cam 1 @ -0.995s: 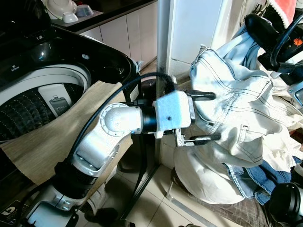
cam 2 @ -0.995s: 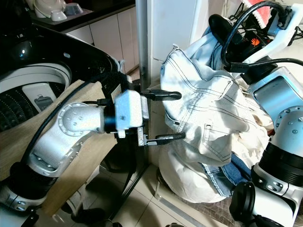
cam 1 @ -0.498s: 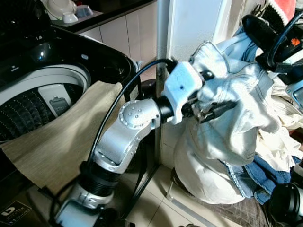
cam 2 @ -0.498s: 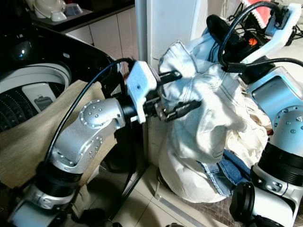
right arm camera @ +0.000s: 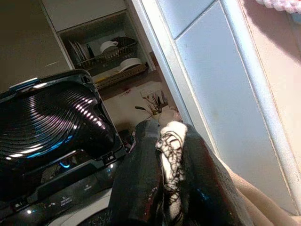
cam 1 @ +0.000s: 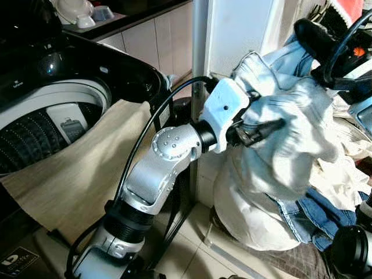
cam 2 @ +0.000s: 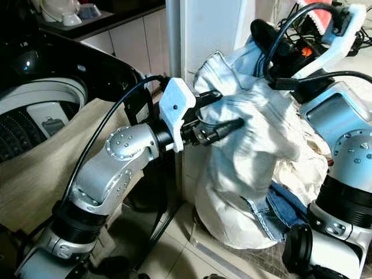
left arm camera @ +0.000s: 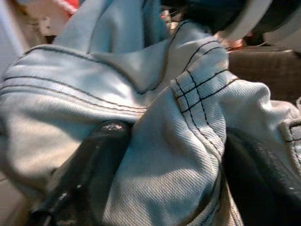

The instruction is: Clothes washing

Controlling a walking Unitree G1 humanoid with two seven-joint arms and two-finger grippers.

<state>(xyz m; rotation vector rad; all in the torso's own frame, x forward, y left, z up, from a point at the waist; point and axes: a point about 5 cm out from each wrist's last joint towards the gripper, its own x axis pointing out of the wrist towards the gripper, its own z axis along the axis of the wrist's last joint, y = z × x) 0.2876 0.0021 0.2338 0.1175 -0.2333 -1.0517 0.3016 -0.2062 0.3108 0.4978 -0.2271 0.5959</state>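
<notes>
Pale denim garment [cam 1: 290,133] between open gripper fingers beside the washing machine [cam 1: 64,93].

The garment, atop a clothes heap to the right of the washing machine, is not yet pinched by the left gripper [cam 1: 261,119], whose fingers [left arm camera: 89,169] are open around a fold. A scrap of white lace [right arm camera: 171,160] is clamped in the right gripper [right arm camera: 167,183]. A beige cloth [cam 1: 75,174] is draped over the machine's rim.
</notes>
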